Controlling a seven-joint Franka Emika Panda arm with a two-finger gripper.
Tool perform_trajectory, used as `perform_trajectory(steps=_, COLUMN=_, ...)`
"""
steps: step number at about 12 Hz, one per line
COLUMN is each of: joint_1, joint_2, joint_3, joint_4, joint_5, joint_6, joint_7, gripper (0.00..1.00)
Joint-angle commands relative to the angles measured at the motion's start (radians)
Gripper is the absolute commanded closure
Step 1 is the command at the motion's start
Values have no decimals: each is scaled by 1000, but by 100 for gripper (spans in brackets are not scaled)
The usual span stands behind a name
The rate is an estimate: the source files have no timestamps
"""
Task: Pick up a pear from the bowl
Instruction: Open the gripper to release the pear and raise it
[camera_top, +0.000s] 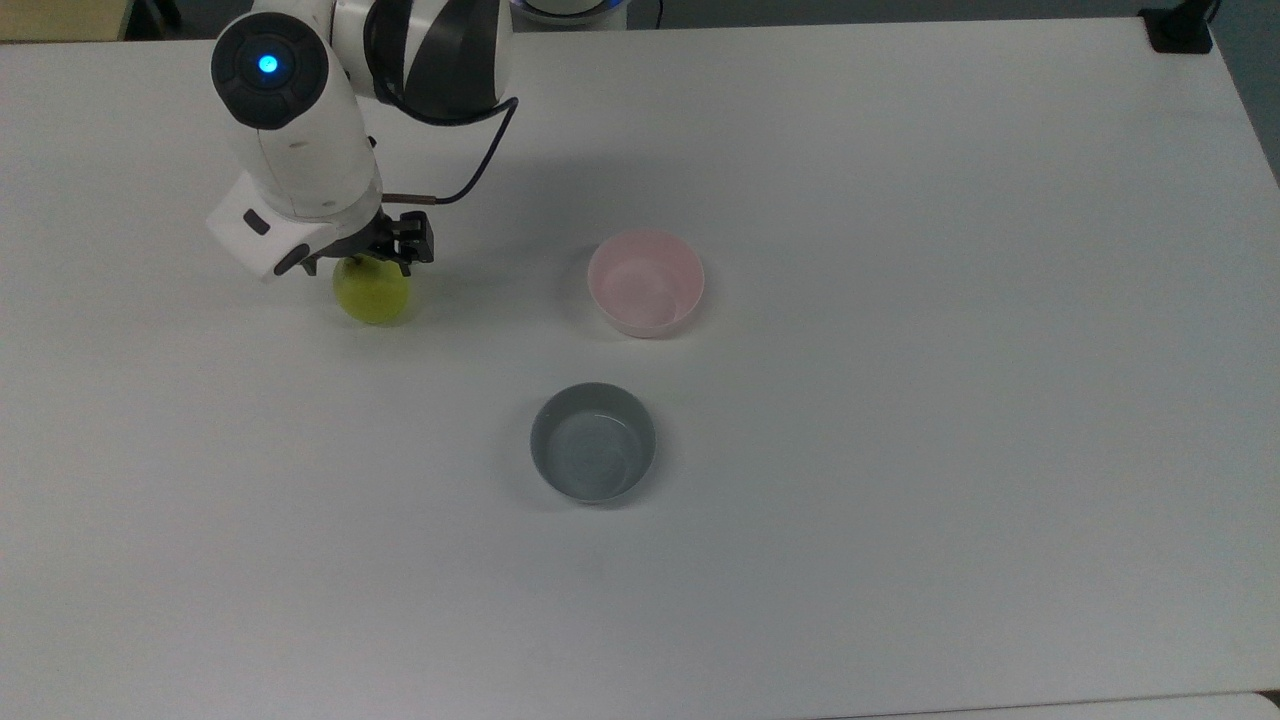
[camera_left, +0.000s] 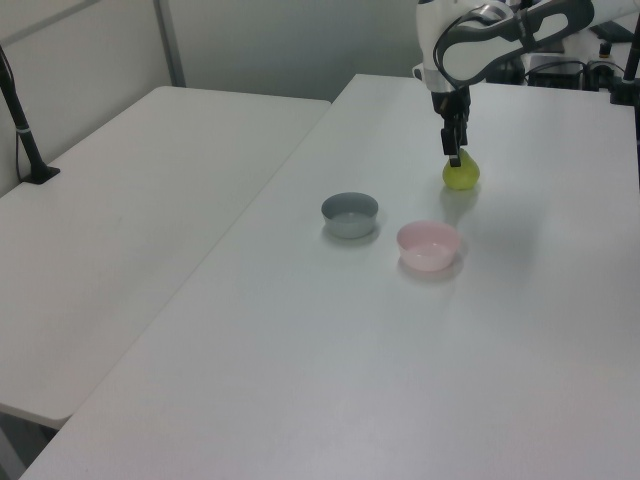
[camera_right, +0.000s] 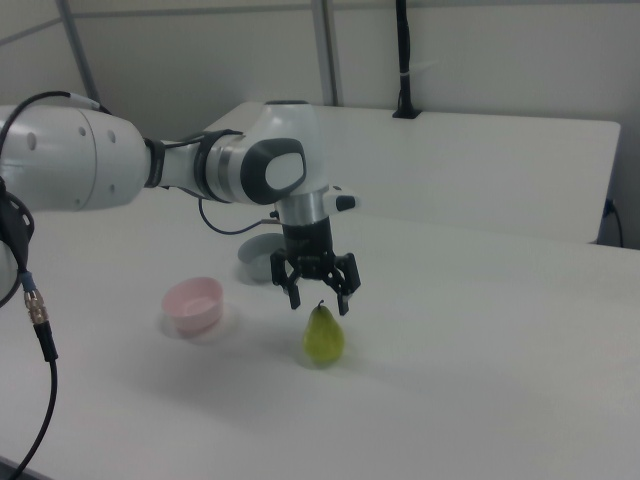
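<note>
The yellow-green pear (camera_top: 372, 295) stands upright on the white table, well to the top view's left of the pale pink bowl (camera_top: 645, 282), which holds nothing. My gripper (camera_top: 368, 258) hangs just above the pear, open, with its fingers spread on either side of the dark stem and clear of the fruit. The right view shows the pear (camera_right: 323, 336) resting on the table under the gripper (camera_right: 320, 302), and the pink bowl (camera_right: 193, 304) to the right view's left. In the left view the pear (camera_left: 461, 175) sits beyond the pink bowl (camera_left: 428, 245), below the gripper (camera_left: 455, 155).
A grey bowl (camera_top: 592, 442) of like size stands nearer the top view's bottom, also seen as the grey bowl (camera_left: 350, 214). A second white table (camera_left: 120, 200) lies at the left view's left. A black cable (camera_top: 480, 150) loops off the arm's wrist.
</note>
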Motion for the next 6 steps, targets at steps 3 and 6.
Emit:
perform_trajectory(steps=3, joint_1=124, joint_2=-128, joint_3=10, joint_4=67, joint_5=-10, joint_6=-130, joint_7=119, gripper=0)
perform_trajectory(steps=6, joint_1=250, joint_2=-215, joint_3=11, joint_4=63, joint_5=0, joint_6=-160, joint_7=243, gripper=0)
